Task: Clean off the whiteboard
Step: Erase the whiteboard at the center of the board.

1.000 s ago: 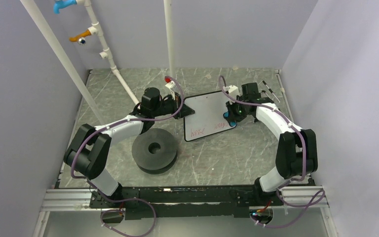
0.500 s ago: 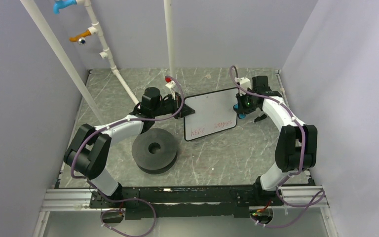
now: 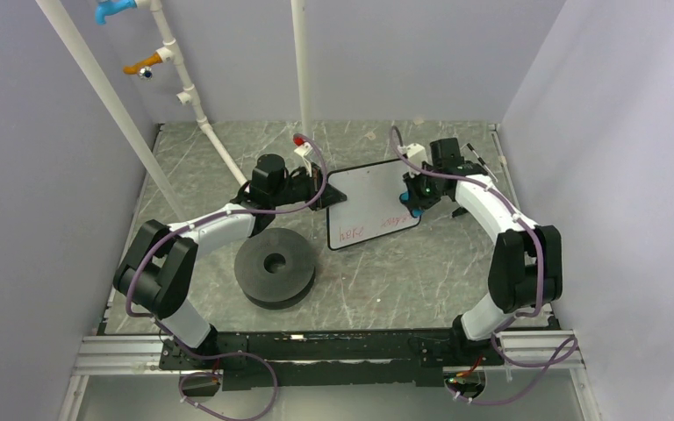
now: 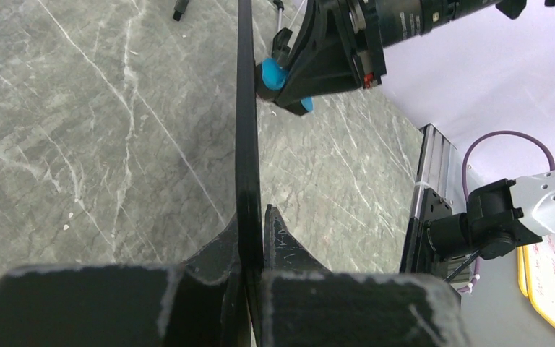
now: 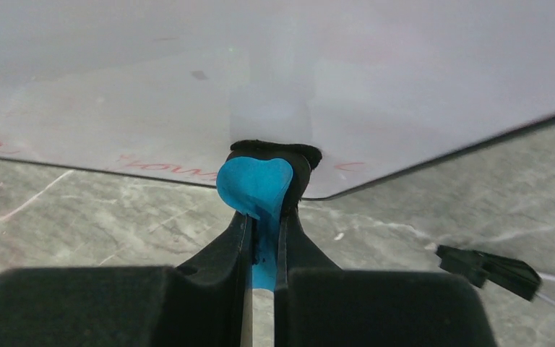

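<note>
The right gripper (image 3: 412,203), clamping the eraser (image 5: 254,189), is back over the whiteboard (image 3: 364,197) near its right edge. Half a second ago it hung just past that edge, and a second ago slightly further in.

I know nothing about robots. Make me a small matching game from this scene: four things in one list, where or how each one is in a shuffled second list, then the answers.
Things:
1. whiteboard
2. eraser
3. black disc
4. red writing

Places or states:
A. pinched in the right end effector, against the whiteboard
B. along the whiteboard's near edge
C. edge clamped in the left end effector
D. lying on the table beside the left arm

Pairs: 1-C, 2-A, 3-D, 4-B
</note>
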